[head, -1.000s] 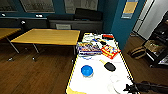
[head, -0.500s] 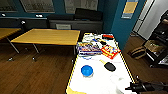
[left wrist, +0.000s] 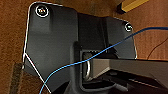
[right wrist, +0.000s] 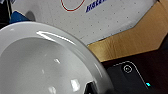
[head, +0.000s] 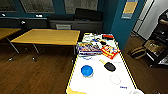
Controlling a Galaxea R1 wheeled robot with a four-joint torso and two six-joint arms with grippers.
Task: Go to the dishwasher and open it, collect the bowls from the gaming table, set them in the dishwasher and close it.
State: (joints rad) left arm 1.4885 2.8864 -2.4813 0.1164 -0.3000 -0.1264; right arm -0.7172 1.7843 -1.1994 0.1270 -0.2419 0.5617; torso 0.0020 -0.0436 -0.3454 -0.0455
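Note:
The gaming table [head: 100, 85] has a white top with yellow edging and stands right in front of me in the head view. A small bright-blue bowl [head: 87, 70] sits on its near left part. A white bowl [head: 136, 91] shows at the table's near right corner. The same white bowl [right wrist: 42, 62] looms large and close in the right wrist view, above the table's corner [right wrist: 130, 42], with a dark finger [right wrist: 90, 88] on its rim. The dishwasher is out of view.
Board-game boxes [head: 86, 48] and a red box [head: 110, 51] crowd the table's far half; a black paddle [head: 109, 66] lies mid-table. A wooden-topped table [head: 47, 36] stands to the left, a dark shelf [head: 156, 53] and a basket [head: 137, 52] to the right. A person [head: 163, 21] stands far right.

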